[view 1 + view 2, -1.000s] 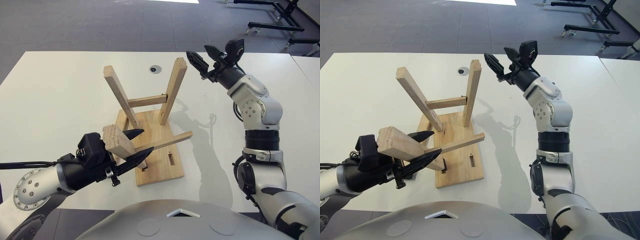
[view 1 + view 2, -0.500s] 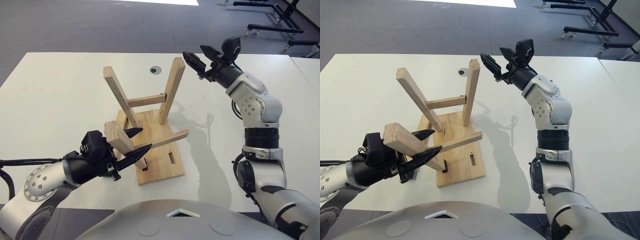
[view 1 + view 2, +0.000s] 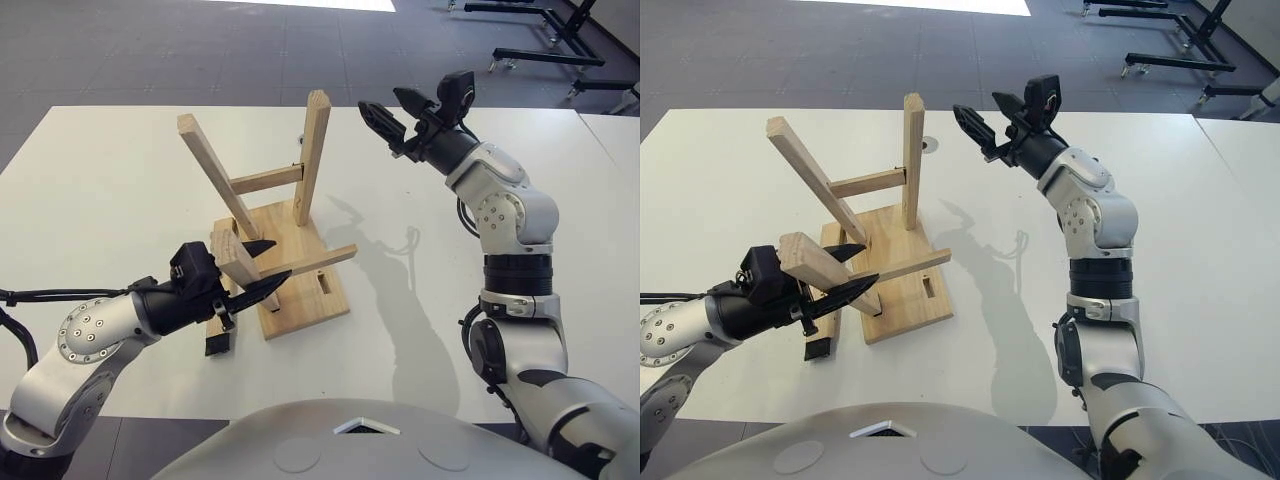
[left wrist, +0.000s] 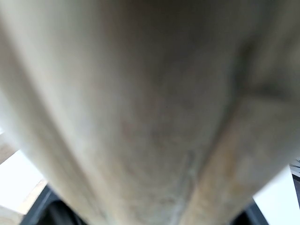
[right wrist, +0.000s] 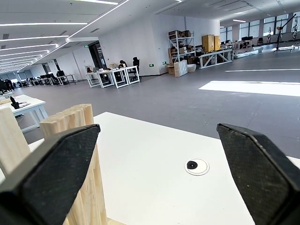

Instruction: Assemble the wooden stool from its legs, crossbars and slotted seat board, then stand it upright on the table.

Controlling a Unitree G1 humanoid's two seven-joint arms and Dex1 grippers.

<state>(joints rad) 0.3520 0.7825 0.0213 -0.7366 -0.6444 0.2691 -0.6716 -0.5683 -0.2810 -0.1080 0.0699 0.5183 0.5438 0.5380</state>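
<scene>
The slotted seat board (image 3: 300,282) lies flat on the white table (image 3: 100,170). Two legs (image 3: 313,150) joined by a crossbar (image 3: 265,180) stand up from its far end, the left leg (image 3: 212,170) leaning outward. A third leg (image 3: 232,258) sits at the board's near left corner, with a crossbar (image 3: 320,260) running from it to the right above the board. My left gripper (image 3: 278,258) is shut on this leg, whose wood (image 4: 140,117) is close up in the left wrist view. My right gripper (image 3: 383,102) hangs open in the air just right of the upright leg's top (image 5: 75,122).
A round cable port (image 5: 197,166) is set in the table behind the stool. A wooden leg with a black end (image 3: 215,338) lies by the board's near left side under my left wrist. Open tabletop stretches to the right and far left.
The board and its legs have slid left and turned on the table along with my left gripper. My right gripper has drifted a little left, still open.
</scene>
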